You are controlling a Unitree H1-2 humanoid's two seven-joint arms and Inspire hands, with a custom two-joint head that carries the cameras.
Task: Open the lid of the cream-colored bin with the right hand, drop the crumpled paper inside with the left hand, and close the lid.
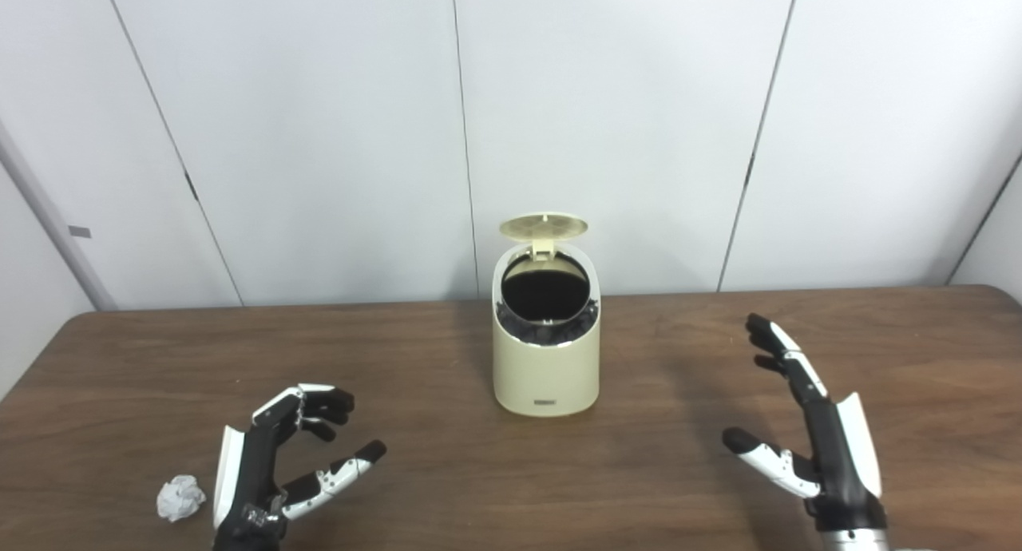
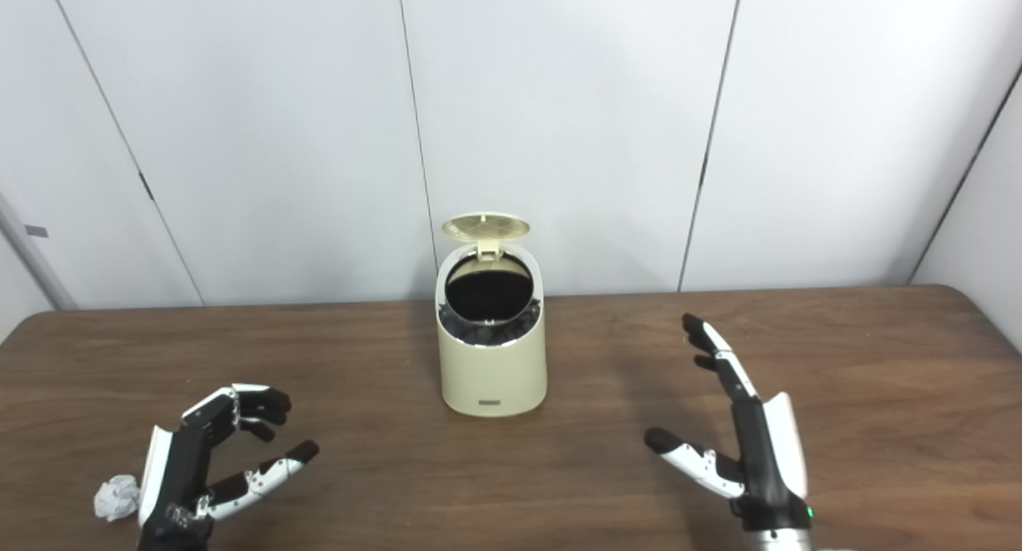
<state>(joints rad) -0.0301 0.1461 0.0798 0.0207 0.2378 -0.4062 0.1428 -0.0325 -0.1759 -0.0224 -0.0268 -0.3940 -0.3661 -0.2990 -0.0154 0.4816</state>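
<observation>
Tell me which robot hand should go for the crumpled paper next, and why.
Left. The left robot hand is open right beside the crumpled paper, while the right robot hand is open across the table, past the bin, whose lid already stands open.

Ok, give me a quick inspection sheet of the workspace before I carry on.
Surface: brown wooden table, bare apart from the job's things.
Job's things: cream bin upright at centre, lid up, dark liner inside; crumpled paper on the table, outside the left hand.
Clutter: nothing seen.
Hands: left hand open, fingers curled, holding nothing; right hand open, away from the bin.
Cables: nothing seen.
Surroundings: white panelled wall behind.
</observation>
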